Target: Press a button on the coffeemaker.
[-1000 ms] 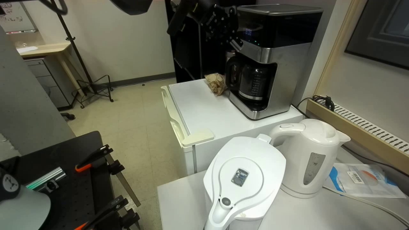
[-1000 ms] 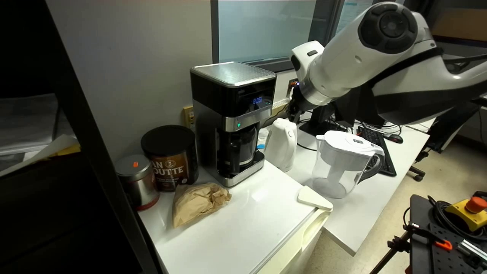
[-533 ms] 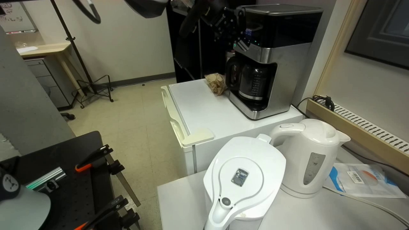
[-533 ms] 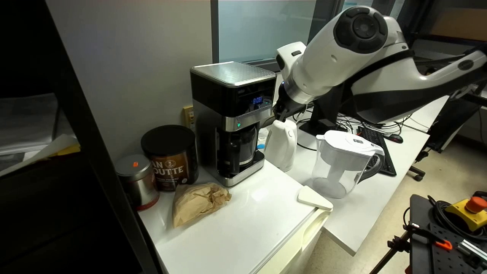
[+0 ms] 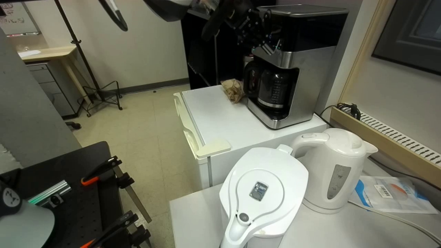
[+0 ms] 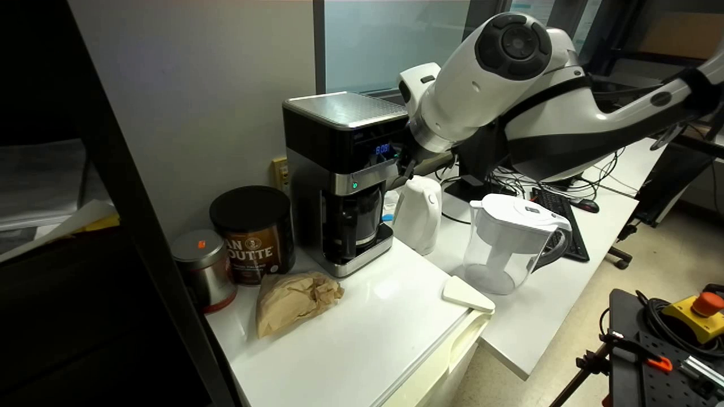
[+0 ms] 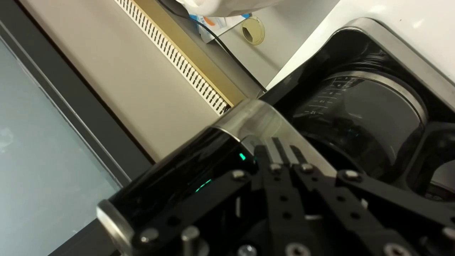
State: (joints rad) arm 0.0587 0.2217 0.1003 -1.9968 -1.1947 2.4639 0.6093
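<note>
Water-filter jug [image 5: 265,196], white-lidded, is standing nearest, at the lower centre of an exterior view, on a white worktop [image 5: 193,213]; black perforated bench [image 5: 77,158] is filling the lower left; electric kettle [image 5: 334,170], white, is standing just beside the jug, lower right; plastic packet [image 5: 396,196] is lying at the right edge; low white unit [image 5: 217,117], mid-frame, is bearing the coffeemaker [image 5: 306,69], which is standing upright at upper right, its dark glass carafe [image 5: 274,88] sitting in the base; in an exterior view, upper centre, its display [image 6: 382,149] is glowing blue above a silver-grey band [image 6: 373,176]; gripper [image 5: 270,49], black, is hovering at the coffeemaker's front, its jaws clenched together; in the wrist view, right of and below centre, the jaws are overlapping the edge where the band is meeting the black panel [image 7: 170,174]; the angles are leaving contact with that surface unclear; arm [image 6: 469,85], white, is slanting across the upper right of an exterior view; paper bag [image 5: 233,90], brown, crumpled, is lying near the coffeemaker on the unit; brown-labelled tin [image 6: 251,237] and metal-lidded canister [image 6: 202,268] are standing side by side at the left of an exterior view; desk [image 5: 51,53], pale-topped, is standing farthest, upper left of an exterior view, below a whiteboard [image 5: 17,19].
</note>
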